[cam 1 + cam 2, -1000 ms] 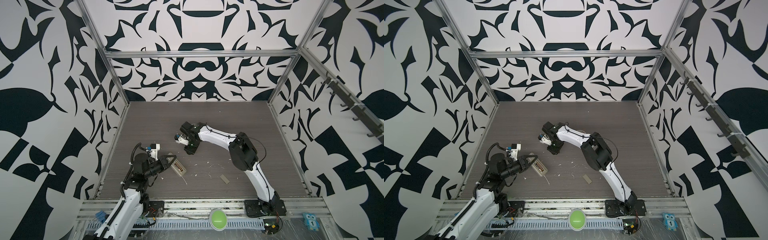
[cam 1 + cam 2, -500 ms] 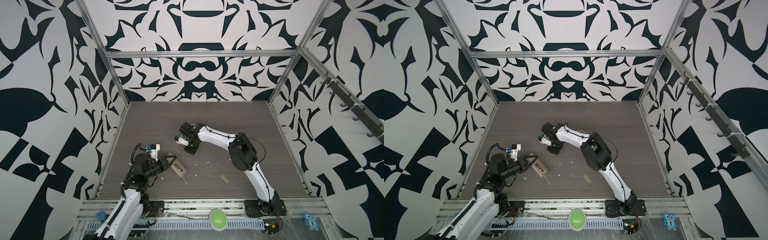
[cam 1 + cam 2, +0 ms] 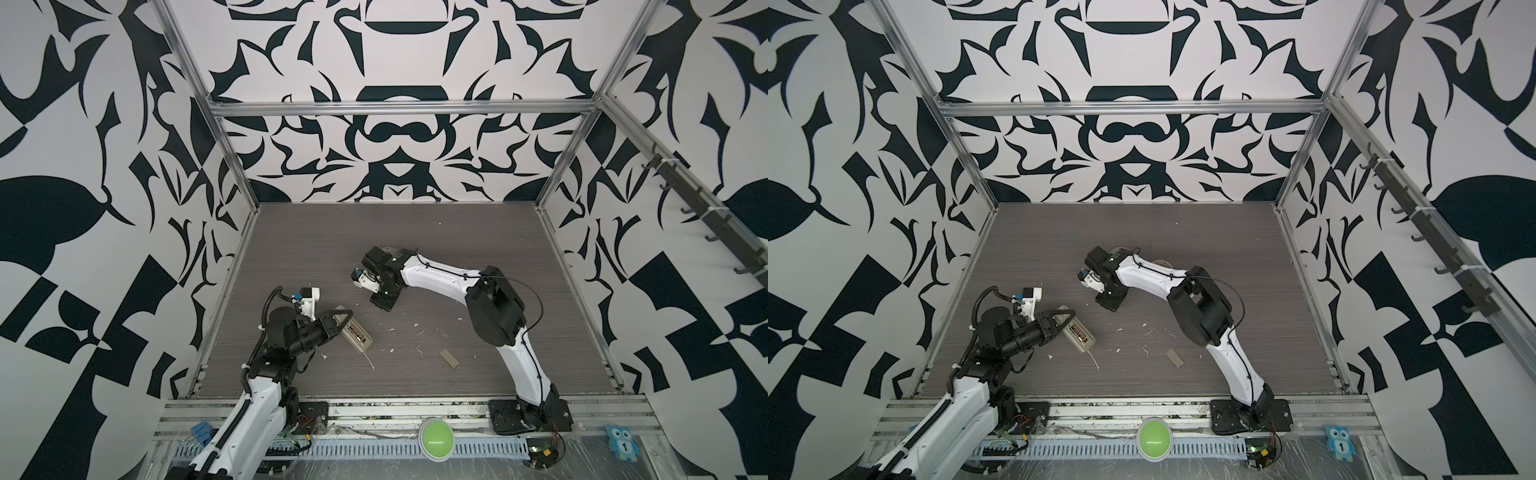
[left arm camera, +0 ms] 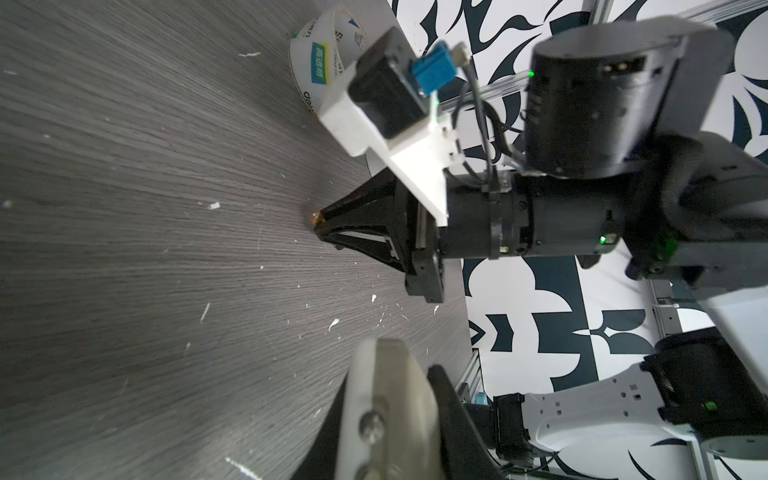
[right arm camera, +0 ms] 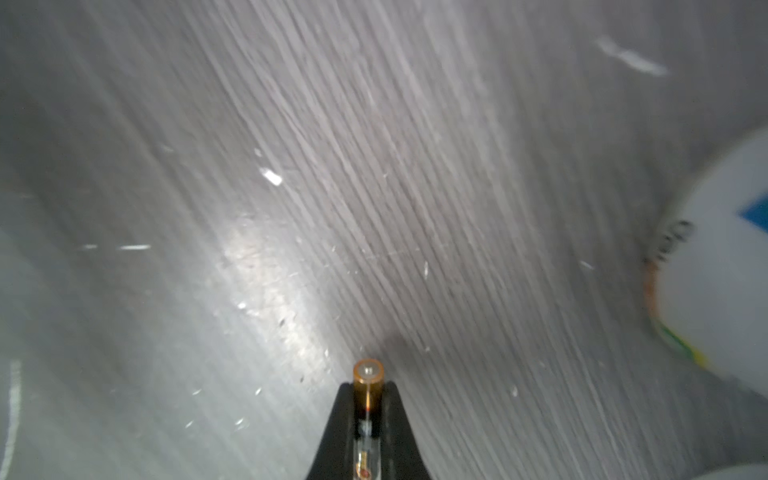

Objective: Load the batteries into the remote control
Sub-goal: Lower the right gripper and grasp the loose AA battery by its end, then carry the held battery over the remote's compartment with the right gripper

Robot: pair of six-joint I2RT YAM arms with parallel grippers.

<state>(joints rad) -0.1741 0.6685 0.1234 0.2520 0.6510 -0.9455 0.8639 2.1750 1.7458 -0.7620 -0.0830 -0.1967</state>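
Note:
The white remote control lies near the front left with its back up. Its battery compartment is open, and one dark, gold-ended battery sits inside. My left gripper is shut on the remote's end. Mid-table, my right gripper points down at the table. It is shut on another of the batteries, whose gold tip sticks out past the fingertips just above the wood.
A small grey battery cover lies front right of centre. A white tape roll stands behind the right gripper. White flecks are scattered over the grey table. A green button sits on the front rail.
My right gripper's jaws have closed onto the battery. Both arms stay almost where they were, and the left still holds the remote.

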